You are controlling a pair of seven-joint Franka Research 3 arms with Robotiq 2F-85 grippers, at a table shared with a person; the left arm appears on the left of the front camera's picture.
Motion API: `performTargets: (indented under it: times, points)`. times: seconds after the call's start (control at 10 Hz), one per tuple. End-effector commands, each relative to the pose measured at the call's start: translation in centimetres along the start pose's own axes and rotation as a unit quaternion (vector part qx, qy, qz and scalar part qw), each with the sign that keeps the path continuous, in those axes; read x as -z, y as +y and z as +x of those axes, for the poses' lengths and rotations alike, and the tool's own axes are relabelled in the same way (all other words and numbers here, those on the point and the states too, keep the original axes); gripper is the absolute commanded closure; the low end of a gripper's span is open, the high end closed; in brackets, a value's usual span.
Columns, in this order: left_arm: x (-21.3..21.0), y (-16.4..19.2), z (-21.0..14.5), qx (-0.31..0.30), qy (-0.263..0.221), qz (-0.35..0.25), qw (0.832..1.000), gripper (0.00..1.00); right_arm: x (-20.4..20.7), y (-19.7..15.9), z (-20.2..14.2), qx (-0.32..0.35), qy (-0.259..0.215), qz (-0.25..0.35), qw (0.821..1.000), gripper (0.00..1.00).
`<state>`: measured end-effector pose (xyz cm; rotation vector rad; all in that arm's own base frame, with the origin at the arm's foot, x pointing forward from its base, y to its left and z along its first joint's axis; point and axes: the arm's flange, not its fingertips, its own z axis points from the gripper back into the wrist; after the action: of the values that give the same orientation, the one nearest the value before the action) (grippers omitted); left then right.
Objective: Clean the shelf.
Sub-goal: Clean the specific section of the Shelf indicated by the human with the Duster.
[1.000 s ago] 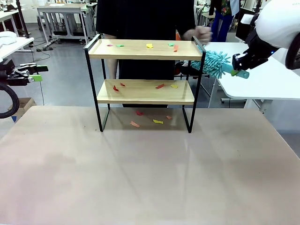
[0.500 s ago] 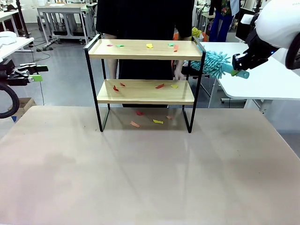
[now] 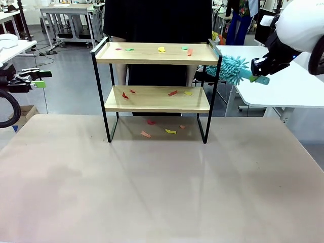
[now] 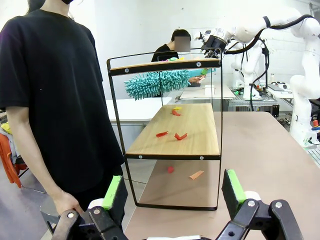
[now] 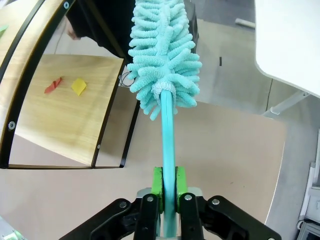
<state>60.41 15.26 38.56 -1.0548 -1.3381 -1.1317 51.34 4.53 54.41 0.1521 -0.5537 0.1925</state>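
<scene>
Shelf [image 3: 152, 103] stands at the far middle of the worktop [image 3: 162, 192], long side toward the robot, its four black legs set on the surface. A wide stretch of bare worktop runs from its feet to the near edge and out to both sides. A person [image 3: 157, 20] in black stands just behind it at the far edge. Coloured paper scraps lie on the top board [image 3: 161, 49], on the lower board [image 3: 173, 93] and on the worktop between the legs [image 3: 170, 131].

The right hand [image 3: 259, 68] hangs off the shelf's right end, above the far right part of the worktop. Its pads are clamped on the handle of a turquoise duster [image 3: 230, 68], whose fluffy head reaches to the right upright, a little below the top board; whether it touches the frame I cannot tell. The right wrist view looks along the duster [image 5: 165, 65], past the lower board's end.

The left hand [image 3: 35, 81] waits well off the worktop's left edge, fingers spread wide and holding nothing, facing the shelf end-on [image 4: 173, 195].
</scene>
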Motion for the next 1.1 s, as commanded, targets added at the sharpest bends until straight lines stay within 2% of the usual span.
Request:
performTargets:
  times: [0.0,0.4,0.7,1.0]
  points:
    - [0.0,0.0,0.2,0.009,0.002,0.000,1.000,0.00,-3.7,-1.3,-0.8,-0.025,0.037,0.007,0.999,0.87]
    - [0.0,0.0,0.2,0.009,0.002,0.000,1.000,0.00,-12.2,-4.1,-4.3,-0.084,0.091,-0.015,0.992,0.87]
    - [0.0,0.0,0.2,0.009,0.002,0.000,1.000,0.00,-17.0,-5.3,-7.6,-0.144,0.164,-0.028,0.976,0.87]
    - [0.0,0.0,0.2,0.009,0.002,0.000,1.000,0.00,-18.4,-5.9,-11.4,-0.229,0.221,0.039,0.947,0.87]
